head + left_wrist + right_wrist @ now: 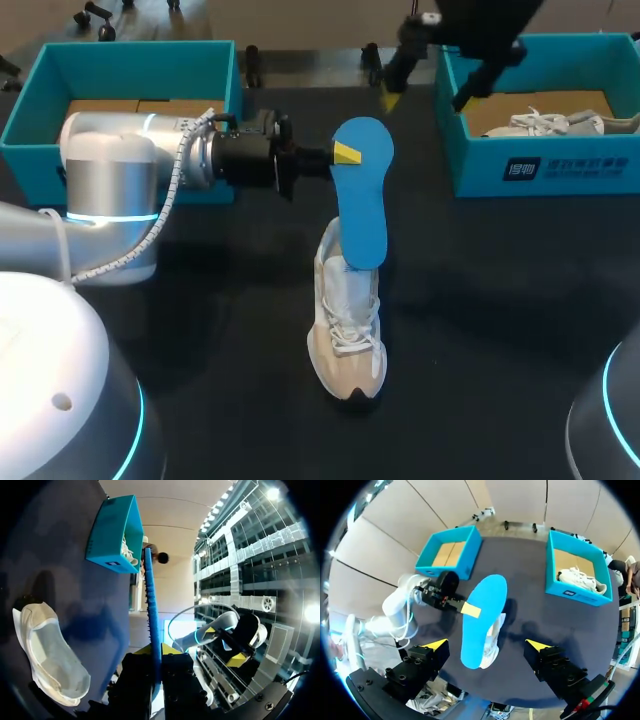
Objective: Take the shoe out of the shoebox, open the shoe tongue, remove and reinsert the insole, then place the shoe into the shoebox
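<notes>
Our shoe [348,330] stands midway across the table [500,300]; over it our left gripper [345,153] clamps the blue insole [362,200]. At the far corners, the left shoebox [60,60] shows bare cardboard, the right shoebox [560,165] holds a second shoe [545,123]. Our right gripper [425,100] hangs spread.

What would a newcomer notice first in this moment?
The blue insole stands out first: the left gripper grips it at its edge and holds it in the air over the white shoe mid-table. Next come the teal boxes at the far side, the left shoebox and the right shoebox, which holds a second shoe.
</notes>
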You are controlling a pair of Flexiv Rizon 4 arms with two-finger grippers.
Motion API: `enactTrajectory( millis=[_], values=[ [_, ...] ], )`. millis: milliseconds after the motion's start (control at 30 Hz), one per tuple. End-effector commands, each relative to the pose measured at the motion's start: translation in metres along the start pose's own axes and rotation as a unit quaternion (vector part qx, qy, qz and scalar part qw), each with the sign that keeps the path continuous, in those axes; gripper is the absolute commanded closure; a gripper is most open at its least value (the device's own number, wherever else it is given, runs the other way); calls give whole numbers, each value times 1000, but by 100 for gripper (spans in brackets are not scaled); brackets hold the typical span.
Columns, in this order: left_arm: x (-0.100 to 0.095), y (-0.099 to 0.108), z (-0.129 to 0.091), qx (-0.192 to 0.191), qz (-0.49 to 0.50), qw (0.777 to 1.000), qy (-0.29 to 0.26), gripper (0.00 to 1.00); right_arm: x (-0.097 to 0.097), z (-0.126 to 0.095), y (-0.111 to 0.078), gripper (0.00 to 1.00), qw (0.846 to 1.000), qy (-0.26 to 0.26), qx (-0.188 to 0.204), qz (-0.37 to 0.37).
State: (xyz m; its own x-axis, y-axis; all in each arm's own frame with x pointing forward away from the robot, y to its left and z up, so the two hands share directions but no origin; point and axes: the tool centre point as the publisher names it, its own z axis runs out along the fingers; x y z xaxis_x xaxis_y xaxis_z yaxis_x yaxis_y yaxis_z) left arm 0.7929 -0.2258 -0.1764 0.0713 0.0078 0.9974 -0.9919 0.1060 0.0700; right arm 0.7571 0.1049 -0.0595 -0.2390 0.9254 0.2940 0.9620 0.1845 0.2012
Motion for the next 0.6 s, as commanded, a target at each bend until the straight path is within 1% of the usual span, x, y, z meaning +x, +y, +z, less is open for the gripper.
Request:
enactTrajectory(
  millis=[33, 100, 167, 300, 433, 600],
  values=[
    [0, 1, 0, 1, 0, 1000, -1, 100, -16, 4, -2, 0, 990, 140, -2, 3],
    [0, 1, 0, 1, 0, 1000, -1, 100, -18, 6, -2, 0, 986, 165, -2, 7],
    [0, 1, 0, 1, 0, 1000, -1, 100, -19, 8, -2, 0, 981, 194, -14, 13],
    [0, 1, 0, 1, 0, 1000, -1, 100, -22, 16, -3, 0, 969, 243, -24, 21],
    [0, 1, 0, 1, 0, 1000, -1, 100, -24, 26, -6, 0, 961, 276, -19, 20],
    [0, 1, 0, 1, 0, 1000, -1, 100, -27, 39, -12, 0, 952, 304, -26, 34]
  ],
)
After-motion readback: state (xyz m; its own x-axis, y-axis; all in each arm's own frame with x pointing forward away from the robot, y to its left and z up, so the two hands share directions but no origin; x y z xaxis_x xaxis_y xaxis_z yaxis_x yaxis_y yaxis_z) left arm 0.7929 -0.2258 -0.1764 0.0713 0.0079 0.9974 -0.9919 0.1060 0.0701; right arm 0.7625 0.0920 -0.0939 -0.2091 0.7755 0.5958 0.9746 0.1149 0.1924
